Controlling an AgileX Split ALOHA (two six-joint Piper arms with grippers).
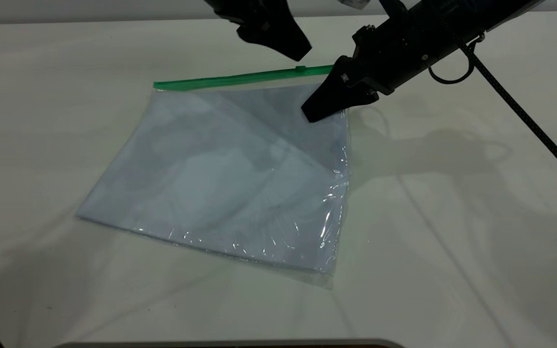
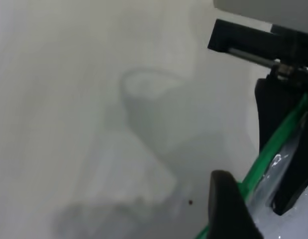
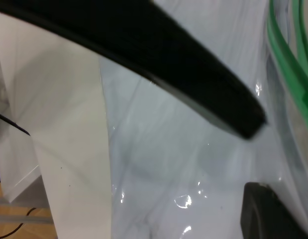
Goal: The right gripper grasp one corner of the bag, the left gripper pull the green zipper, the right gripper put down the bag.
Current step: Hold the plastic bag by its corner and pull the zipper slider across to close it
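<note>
Right hand over bag corner, seemingly shut.

Both arms are black with tapered pointed tools; the right tool trails a braided cable and loop

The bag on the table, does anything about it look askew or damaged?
The bag lies rotated on the table, its edges crinkled; no tear shows. The right gripper is at its corner near the green zipper.
</note>
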